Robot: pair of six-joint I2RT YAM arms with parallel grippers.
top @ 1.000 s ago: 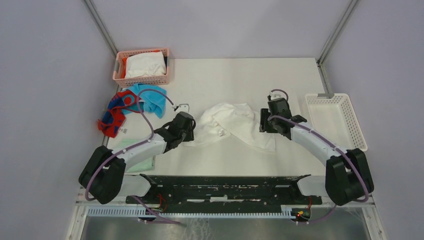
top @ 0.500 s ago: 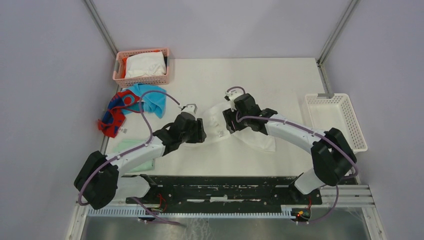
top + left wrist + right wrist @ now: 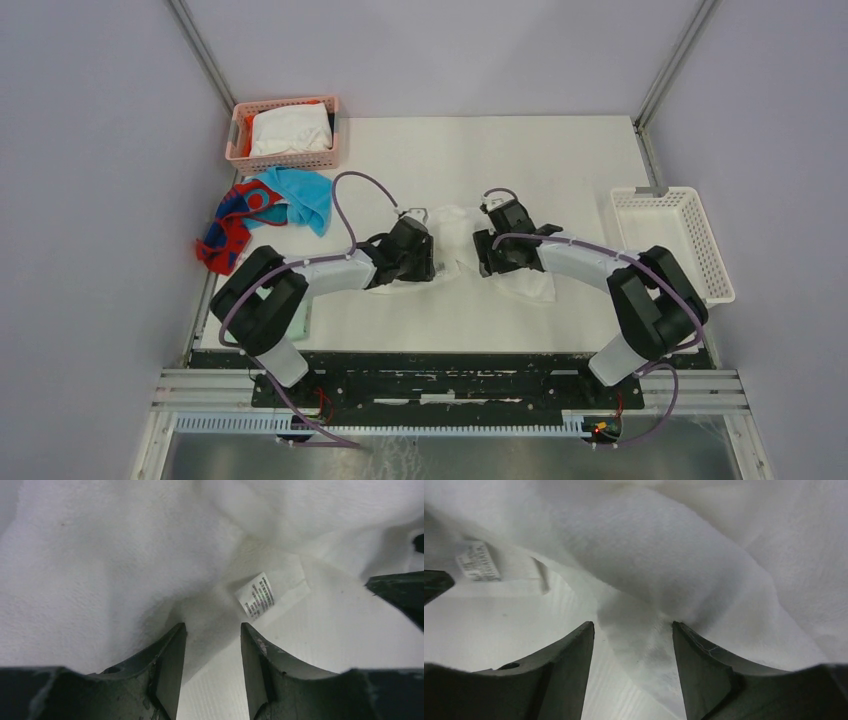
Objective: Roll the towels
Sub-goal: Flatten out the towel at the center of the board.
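Note:
The white towel [image 3: 455, 235] lies bunched at the table's middle. My left gripper [image 3: 430, 262] presses in from its left, my right gripper [image 3: 482, 258] from its right. In the left wrist view the left gripper [image 3: 212, 630] stands open, with the white towel's [image 3: 115, 570] edge and the bare table between its fingers; a label [image 3: 256, 596] lies just ahead. The right gripper [image 3: 633, 627] is open too, a thin flap of the white towel [image 3: 684, 555] lying between its fingers. The turquoise towel [image 3: 300, 195] and the red towel [image 3: 235, 225] lie crumpled at the far left.
A pink basket [image 3: 240, 152] at the back left holds a white cloth. A white basket [image 3: 670, 240] stands at the right edge. A mint-green cloth [image 3: 303, 318] shows beneath the left arm. The frame's metal posts rise at both back corners.
Both grippers have moved inward toward each other and opened wider. The white towel, spread out a second ago, still reaches out past them both.

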